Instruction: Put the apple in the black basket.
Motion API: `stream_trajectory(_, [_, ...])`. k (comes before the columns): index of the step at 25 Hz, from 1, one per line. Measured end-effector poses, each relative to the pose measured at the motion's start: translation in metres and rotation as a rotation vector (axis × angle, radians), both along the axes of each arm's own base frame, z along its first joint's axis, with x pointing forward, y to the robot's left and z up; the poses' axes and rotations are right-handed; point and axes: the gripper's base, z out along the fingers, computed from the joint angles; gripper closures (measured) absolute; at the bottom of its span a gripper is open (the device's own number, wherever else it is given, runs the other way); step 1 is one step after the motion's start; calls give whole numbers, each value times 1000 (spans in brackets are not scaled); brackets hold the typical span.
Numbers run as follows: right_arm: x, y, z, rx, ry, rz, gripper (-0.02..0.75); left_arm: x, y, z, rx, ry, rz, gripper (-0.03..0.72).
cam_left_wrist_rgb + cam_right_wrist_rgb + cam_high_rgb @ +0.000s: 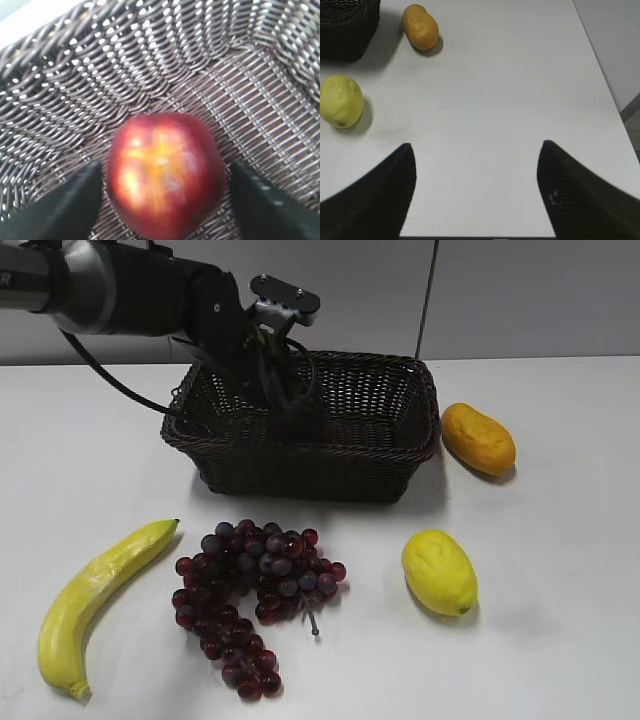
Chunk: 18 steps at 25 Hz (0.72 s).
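While I'm watching the black basket point(372, 445), my left gripper point(162, 195) is reaching down inside it, jaws spread with slim gaps either side of the apple point(165, 172), gripping nothing. That apple is sitting on the woven floor; my right gripper point(475, 192) is hovering wide open, empty.

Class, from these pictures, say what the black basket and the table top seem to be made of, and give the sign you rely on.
Black basket: looks like woven wicker or rattan-style strands, dark and slightly glossy; light shows through the gaps in its weave in the left wrist view. It could be plastic imitation.
Table top: smooth, matte white surface, probably laminate; no grain shows.
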Motion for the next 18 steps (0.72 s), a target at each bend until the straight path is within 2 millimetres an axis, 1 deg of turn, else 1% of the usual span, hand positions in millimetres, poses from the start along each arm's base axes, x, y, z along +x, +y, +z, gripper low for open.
stream_trajectory(1, [0, 0, 0, 0, 0, 0, 165, -1, 0, 0, -6, 9, 5, 58])
stream_trajectory(3, [0, 0, 0, 0, 0, 0, 165, -2, 0, 4, -13, 16, 9, 46])
stream_trajectory(5, [0, 0, 0, 0, 0, 0, 165, -4, 1, 15, -24, 7, 9, 44])
stream_trajectory(8, [0, 0, 0, 0, 0, 0, 165, -8, 4, 44, -54, -45, 8, 46])
stream_trajectory(10, [0, 0, 0, 0, 0, 0, 165, -10, 10, 65, -75, -84, 14, 51])
stream_trajectory(12, [0, 0, 0, 0, 0, 0, 165, -10, 20, 85, -94, -121, 31, 57])
stream_trajectory(14, [0, 0, 0, 0, 0, 0, 165, -10, 35, 105, -107, -149, 59, 68])
stream_trajectory(15, [0, 0, 0, 0, 0, 0, 165, -9, 45, 113, -107, -154, 77, 75])
stream_trajectory(18, [0, 0, 0, 0, 0, 0, 165, -7, 79, 129, -90, -131, 143, 89])
